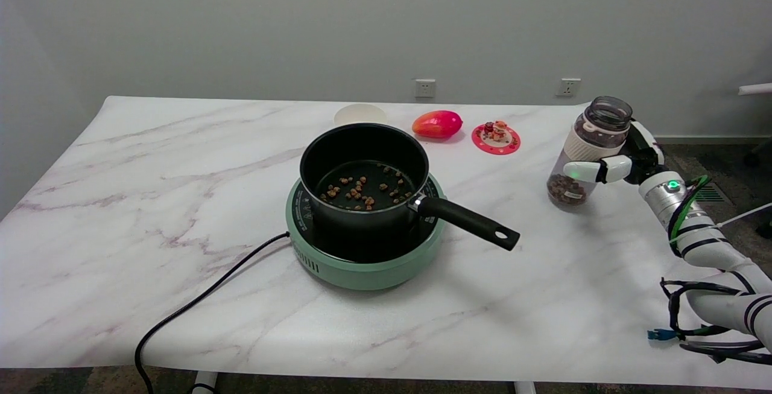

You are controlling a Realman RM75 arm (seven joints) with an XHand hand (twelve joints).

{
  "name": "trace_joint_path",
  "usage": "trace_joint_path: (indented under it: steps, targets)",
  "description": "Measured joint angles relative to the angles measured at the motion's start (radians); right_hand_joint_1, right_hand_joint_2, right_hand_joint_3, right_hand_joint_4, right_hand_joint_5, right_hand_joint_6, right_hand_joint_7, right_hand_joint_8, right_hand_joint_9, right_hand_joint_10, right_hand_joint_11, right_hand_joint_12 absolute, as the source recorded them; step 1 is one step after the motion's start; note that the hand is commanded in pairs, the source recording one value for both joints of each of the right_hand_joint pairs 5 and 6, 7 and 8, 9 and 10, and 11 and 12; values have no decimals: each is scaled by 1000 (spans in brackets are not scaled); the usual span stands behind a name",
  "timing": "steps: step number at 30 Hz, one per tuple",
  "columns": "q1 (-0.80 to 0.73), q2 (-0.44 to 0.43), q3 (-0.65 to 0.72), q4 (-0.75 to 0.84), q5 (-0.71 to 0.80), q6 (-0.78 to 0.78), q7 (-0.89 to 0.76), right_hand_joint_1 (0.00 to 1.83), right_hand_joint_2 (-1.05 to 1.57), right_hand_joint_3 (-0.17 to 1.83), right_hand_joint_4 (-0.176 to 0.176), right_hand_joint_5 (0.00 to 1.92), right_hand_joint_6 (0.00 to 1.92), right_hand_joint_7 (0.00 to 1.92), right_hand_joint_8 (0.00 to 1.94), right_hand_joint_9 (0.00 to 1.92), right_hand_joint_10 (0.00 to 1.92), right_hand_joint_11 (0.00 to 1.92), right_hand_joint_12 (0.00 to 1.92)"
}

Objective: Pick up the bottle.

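Note:
The bottle [584, 151] is clear plastic with a white band around its upper body, an open dark mouth and brown pellets in its bottom. It stands at the table's right side, leaning slightly. My right hand [621, 162] wraps it from the right, fingers [588, 171] across its front, the rest behind it. Whether its base still touches the table is unclear.
A black saucepan [362, 177] holding brown pellets sits on a green induction cooker [362, 261], its handle [470, 222] pointing toward the bottle. At the back lie a white dish [360, 114], a red-orange fruit [437, 123] and a pink coaster with small figures [496, 137]. A black cord [199, 303] trails off left front.

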Motion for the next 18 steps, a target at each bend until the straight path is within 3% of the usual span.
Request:
trace_joint_path:
  steps: [18]
  targets:
    - [17,24,-8,87,0,-4,-4,1445,1178,498,0,1920,1920,1920,1920,1386,1386,1238,1238]
